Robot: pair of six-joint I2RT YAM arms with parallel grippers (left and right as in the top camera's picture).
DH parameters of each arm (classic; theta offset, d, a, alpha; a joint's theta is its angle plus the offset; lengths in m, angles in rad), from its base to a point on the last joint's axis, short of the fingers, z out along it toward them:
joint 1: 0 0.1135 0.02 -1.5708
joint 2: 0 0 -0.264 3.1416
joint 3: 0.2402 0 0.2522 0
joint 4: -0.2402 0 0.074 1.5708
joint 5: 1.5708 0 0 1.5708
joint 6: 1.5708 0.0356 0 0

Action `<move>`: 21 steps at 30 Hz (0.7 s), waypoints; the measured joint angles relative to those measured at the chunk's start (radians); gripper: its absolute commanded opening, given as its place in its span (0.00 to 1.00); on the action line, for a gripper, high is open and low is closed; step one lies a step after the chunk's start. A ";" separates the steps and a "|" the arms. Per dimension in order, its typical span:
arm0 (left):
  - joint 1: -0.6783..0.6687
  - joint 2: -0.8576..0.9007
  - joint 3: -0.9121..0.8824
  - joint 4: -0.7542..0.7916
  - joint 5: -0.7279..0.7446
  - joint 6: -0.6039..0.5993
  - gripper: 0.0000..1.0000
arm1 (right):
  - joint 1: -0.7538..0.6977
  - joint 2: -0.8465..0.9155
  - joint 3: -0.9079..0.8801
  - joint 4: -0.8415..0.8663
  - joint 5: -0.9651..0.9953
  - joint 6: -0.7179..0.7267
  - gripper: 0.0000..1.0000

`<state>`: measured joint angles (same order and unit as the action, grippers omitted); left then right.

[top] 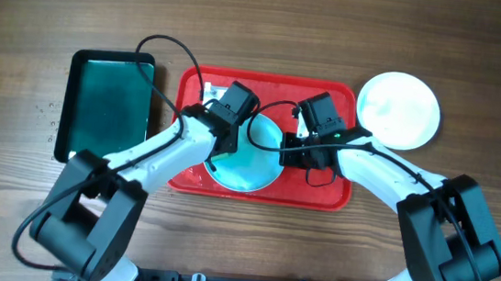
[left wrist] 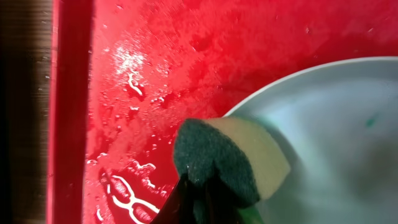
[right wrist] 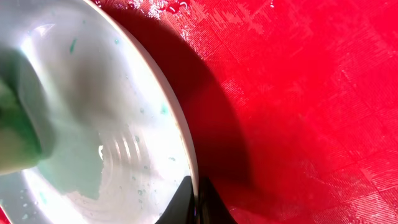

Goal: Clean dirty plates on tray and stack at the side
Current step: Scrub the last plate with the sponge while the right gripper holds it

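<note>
A pale turquoise plate [top: 253, 164] lies on the red tray [top: 337, 98], with small green smears showing in the right wrist view [right wrist: 112, 93]. My left gripper [top: 236, 132] is shut on a green-and-yellow sponge [left wrist: 230, 162] that rests on the plate's rim [left wrist: 336, 143]; its jaws [left wrist: 199, 202] show at the bottom of the left wrist view. My right gripper [top: 288, 150] is shut on the plate's right rim [right wrist: 196, 199] and holds that edge raised off the tray [right wrist: 298, 93]. A white plate [top: 401, 109] sits on the table to the right of the tray. I do not see a third plate.
A smaller dark green tray with a black rim [top: 109, 104] lies on the wooden table left of the red tray. The red tray floor is wet with droplets and foam [left wrist: 130, 193]. Black cables loop over both arms above the tray.
</note>
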<state>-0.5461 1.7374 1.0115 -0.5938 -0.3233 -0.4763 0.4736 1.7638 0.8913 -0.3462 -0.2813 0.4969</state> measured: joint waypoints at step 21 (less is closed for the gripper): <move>0.009 0.027 -0.009 0.107 0.229 -0.003 0.04 | -0.002 0.000 0.000 -0.004 0.000 0.000 0.04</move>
<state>-0.5369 1.7641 1.0027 -0.4866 -0.0948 -0.4797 0.4717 1.7638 0.8917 -0.3504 -0.2810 0.4969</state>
